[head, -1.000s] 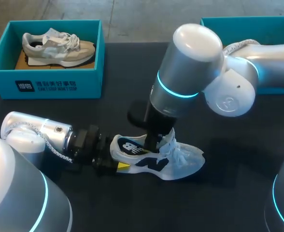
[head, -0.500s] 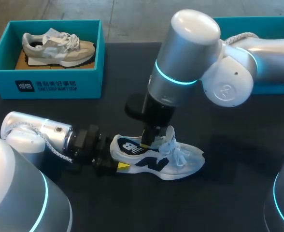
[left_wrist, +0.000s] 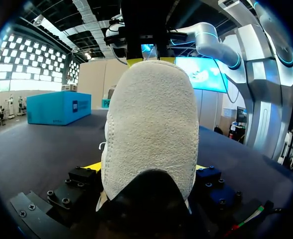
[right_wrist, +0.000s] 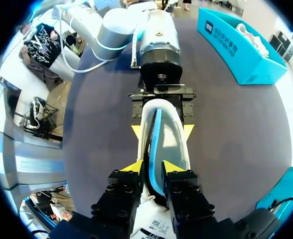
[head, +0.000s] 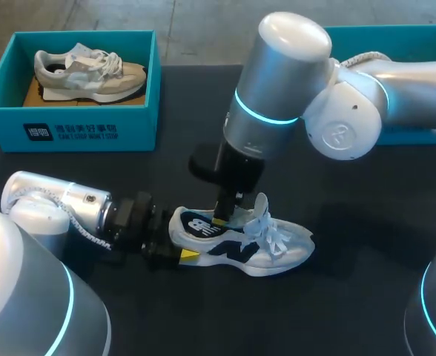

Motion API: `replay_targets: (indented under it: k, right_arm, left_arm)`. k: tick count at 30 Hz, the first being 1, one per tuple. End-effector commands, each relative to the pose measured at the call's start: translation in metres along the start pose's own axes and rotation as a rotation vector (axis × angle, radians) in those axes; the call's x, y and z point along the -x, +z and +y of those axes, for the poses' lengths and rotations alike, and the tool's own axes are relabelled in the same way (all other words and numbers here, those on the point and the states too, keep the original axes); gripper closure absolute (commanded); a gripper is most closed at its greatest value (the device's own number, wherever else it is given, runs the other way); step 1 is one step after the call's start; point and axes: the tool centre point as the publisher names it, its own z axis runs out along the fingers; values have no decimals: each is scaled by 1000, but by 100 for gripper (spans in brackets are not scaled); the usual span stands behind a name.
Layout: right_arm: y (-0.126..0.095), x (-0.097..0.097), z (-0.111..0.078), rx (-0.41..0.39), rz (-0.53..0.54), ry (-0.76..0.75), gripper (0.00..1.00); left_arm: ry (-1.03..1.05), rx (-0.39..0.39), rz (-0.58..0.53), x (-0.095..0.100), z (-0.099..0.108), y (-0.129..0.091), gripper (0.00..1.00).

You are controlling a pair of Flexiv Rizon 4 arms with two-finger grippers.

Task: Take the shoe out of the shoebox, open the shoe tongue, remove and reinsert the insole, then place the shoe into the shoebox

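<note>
Shoe on its sole, heel clamped in left gripper — right gripper above it, pinched on blue insole.

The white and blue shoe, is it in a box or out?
Out. The shoe stands upright on the table, its heel clamped by the left pincer.

Not much legible here tbh. The teal cardboard shoebox has a black logo square and two lines of dark lettering on its front wall, too small for me to make out. Near that shoebox, on the robot's side of it, the white-and-navy mesh sneaker carries a big navy letter logo on its side and a smaller white mark on the insole by the heel. In the right wrist view there's a white printed tag on the sneaker, but the print is tiny and unreadable.
</note>
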Motion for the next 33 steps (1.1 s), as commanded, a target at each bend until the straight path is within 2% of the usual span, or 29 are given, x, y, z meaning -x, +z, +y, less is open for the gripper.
replay_targets:
  k: [1, 8, 22, 33]
  right_arm:
    - [1, -2, 3, -6, 0, -2, 76]
    - [6, -1, 4, -6, 7, -3, 68]
    - [19, 8, 2, 10, 30, 12, 70]
    - [25, 3, 3, 35, 21, 43, 72]
  left_arm:
    - [-1, 0, 0, 1, 2, 0, 100]
    - [-1, 0, 0, 1, 2, 0, 100]
    - [-1, 0, 0, 1, 2, 0, 100]
    - [-1, 0, 0, 1, 2, 0, 100]
